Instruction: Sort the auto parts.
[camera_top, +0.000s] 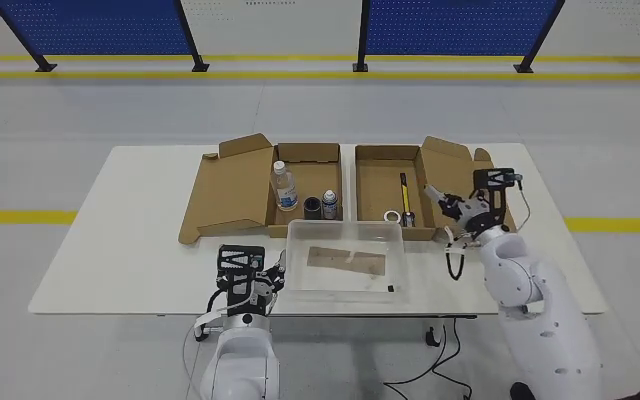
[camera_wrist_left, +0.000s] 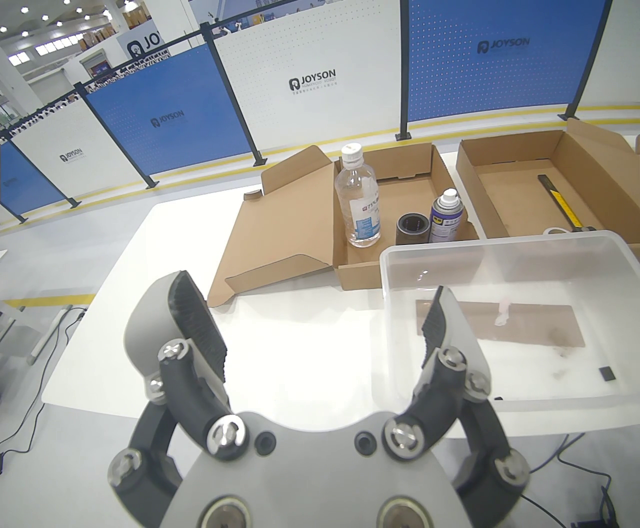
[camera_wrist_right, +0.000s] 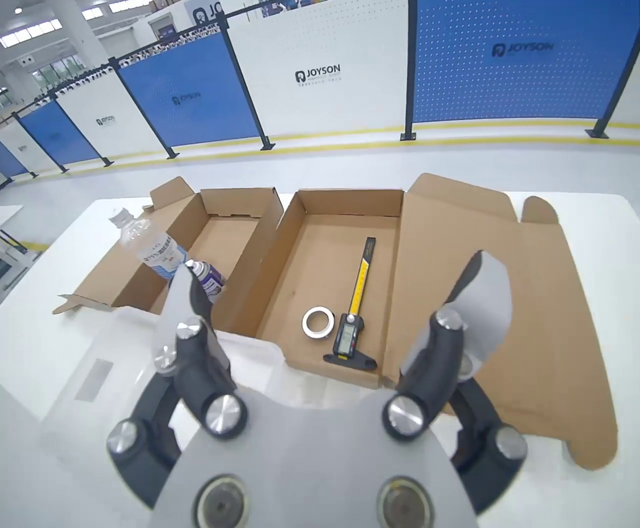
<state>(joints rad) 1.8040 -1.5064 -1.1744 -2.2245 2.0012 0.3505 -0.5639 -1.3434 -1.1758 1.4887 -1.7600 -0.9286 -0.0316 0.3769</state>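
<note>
Lying in the 4 o'clock corner of the clear plastic bin (camera_wrist_left: 500, 243), the small black square part (camera_wrist_left: 606, 373) is found, from above, at 3 o'clock from the left gripper (camera_wrist_left: 310, 295) and 7 o'clock from the right gripper (camera_wrist_right: 332, 267), judged nearer; both are spread apart, empty.

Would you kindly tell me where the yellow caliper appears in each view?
Top view: caliper lies in the right cardboard box.
Left wrist view: caliper in the box beyond the clear bin.
Right wrist view: caliper beside the metal ring on the box floor.
Shared landmark: spray can in the neighbouring box.
</note>
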